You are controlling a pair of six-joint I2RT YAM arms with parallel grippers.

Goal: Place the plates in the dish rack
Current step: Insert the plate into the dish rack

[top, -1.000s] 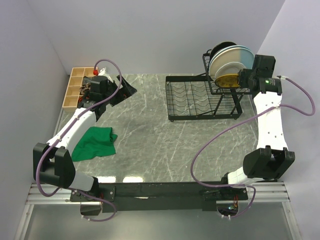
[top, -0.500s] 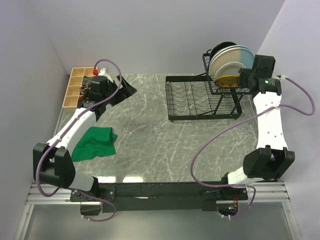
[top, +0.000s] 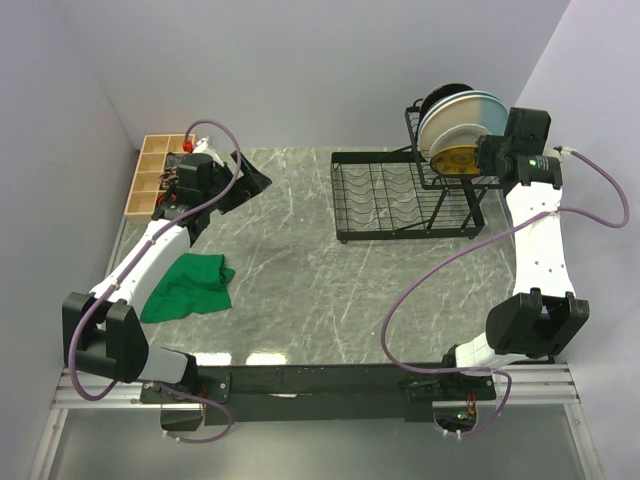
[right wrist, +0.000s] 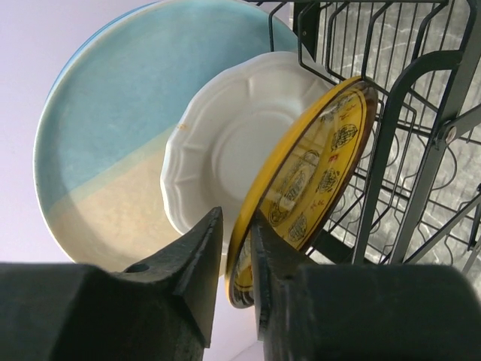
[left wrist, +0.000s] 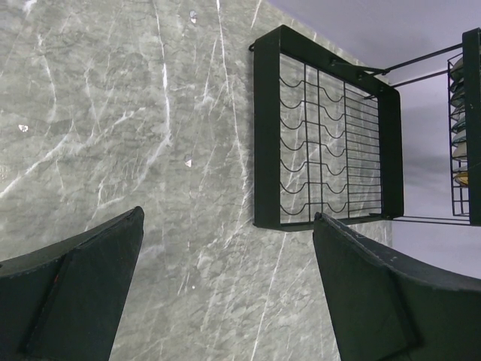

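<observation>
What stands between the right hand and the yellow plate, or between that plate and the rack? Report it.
Nothing visible does. The right hand straddles the rim of the yellow plate, and that plate stands inside the upper basket of the dish rack, leaning toward the white plate behind it.

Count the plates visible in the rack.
5, all upright in the raised basket: black plate at the back, then large blue-rimmed plate, cream-and-blue plate, white plate, and yellow plate in front, between the fingers of the right gripper. Others may be hidden behind.
</observation>
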